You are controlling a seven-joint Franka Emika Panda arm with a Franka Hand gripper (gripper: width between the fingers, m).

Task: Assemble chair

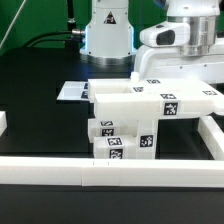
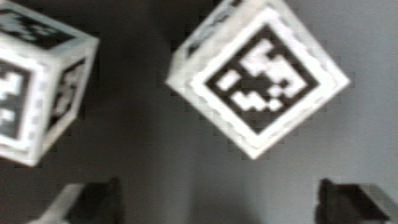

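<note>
The chair parts stand stacked in the middle of the exterior view. A wide white tagged piece [image 1: 150,100] lies across the top, with smaller tagged blocks [image 1: 120,138] under it. My gripper [image 1: 160,45] hovers behind and above the stack on the exterior view's right, with its tips partly hidden by the parts. In the wrist view a diamond-turned tag face [image 2: 258,70] and a second tagged block [image 2: 36,80] fill the picture. My gripper [image 2: 222,208] is open, its dark fingers [image 2: 86,205] far apart with only dark table between them.
White border rails run along the front [image 1: 110,170], the exterior view's right [image 1: 212,135] and left [image 1: 3,122]. The marker board [image 1: 72,92] lies flat behind the stack on the left. The robot's base [image 1: 108,30] stands at the back.
</note>
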